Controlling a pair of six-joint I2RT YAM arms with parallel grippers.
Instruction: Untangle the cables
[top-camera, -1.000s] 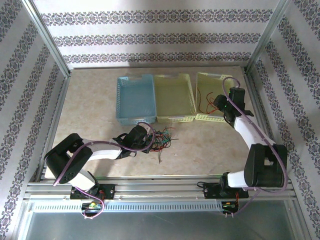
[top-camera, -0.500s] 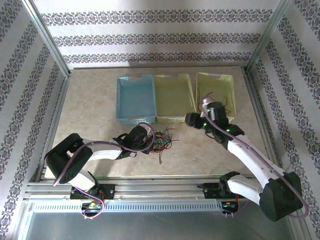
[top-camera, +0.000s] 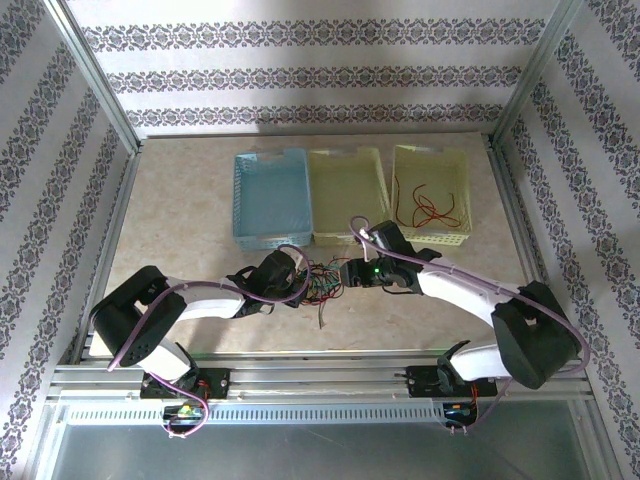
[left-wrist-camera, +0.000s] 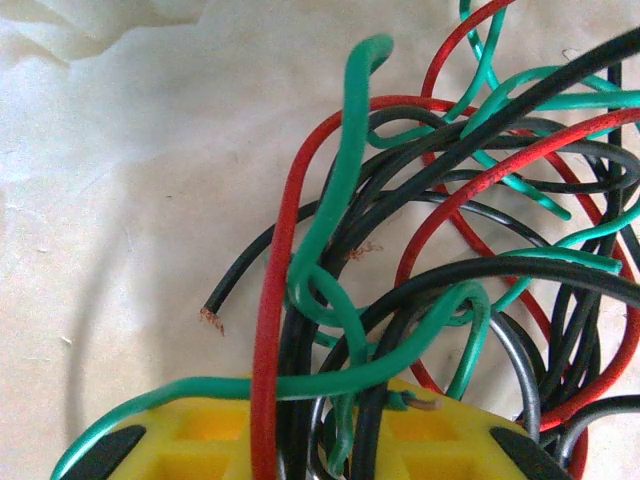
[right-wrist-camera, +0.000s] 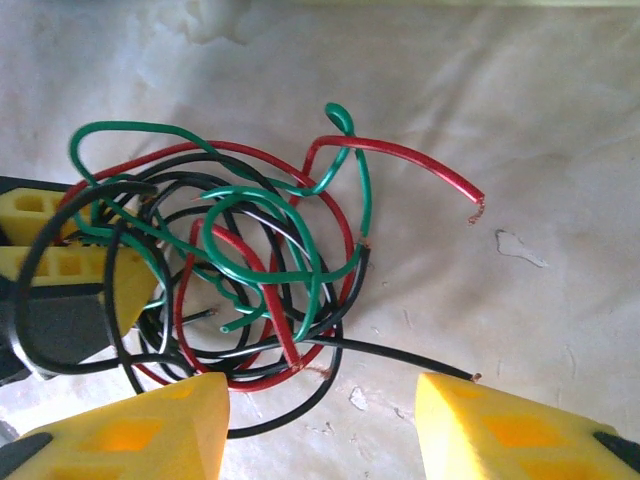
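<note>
Bright, soft, even light. The overhead view looks hazy and washed out. Both wrist views show the cables (left-wrist-camera: 345, 150) sharply, casting faint, diffuse shadows on the table (left-wrist-camera: 100, 200).

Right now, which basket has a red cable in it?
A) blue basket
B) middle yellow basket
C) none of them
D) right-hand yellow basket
D: a loose red cable lies curled on the floor of the right-hand yellow basket, seen from the top camera.
</note>
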